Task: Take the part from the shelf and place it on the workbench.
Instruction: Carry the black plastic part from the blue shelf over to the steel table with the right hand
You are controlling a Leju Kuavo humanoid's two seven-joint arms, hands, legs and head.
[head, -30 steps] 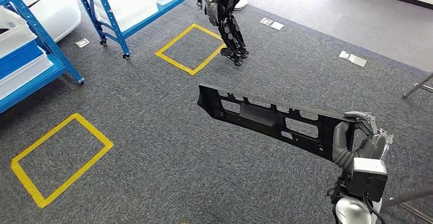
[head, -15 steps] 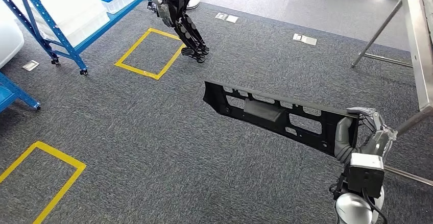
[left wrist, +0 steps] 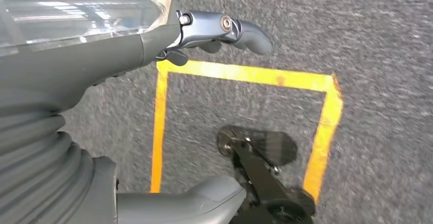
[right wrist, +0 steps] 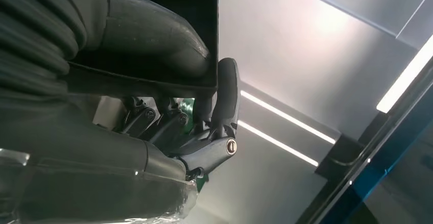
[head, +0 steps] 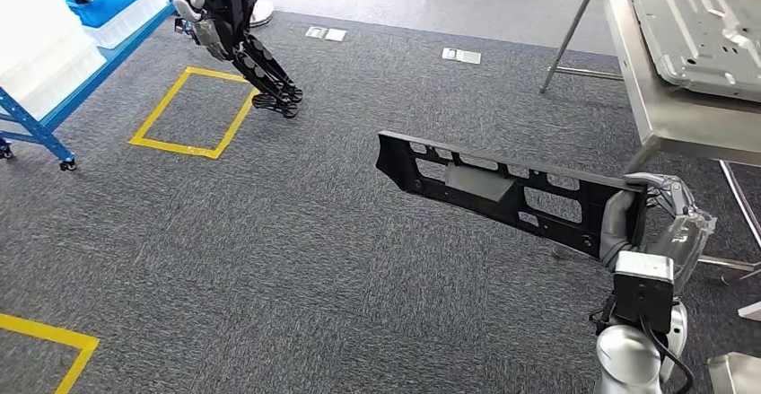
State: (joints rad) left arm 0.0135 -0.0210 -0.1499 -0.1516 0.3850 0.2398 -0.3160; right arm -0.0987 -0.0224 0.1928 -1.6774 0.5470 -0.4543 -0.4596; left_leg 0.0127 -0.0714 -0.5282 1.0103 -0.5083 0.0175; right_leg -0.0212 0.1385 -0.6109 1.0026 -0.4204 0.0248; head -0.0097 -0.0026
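Carpet (head: 296, 259), grey and flecked, spreads beneath the robot, marked with a yellow taped square (head: 190, 111) well beyond the hand's reach. Ahead and to the right of the right hand (head: 660, 223) stands the steel workbench (head: 669, 120), with a pale metal panel (head: 709, 17) lying on its top. The long black part (head: 502, 192) juts out leftward from that hand, gripped at one end with the thumb on one face and fingers on the other, apparently so its length hangs free of the body while carried. A second robot (head: 229, 26) stands far off beside the blue shelf (head: 36, 129). The left hand (left wrist: 153, 81) hangs over the floor, holding nothing; its fingers seem loosely apart, though the blurred view leaves doubt.
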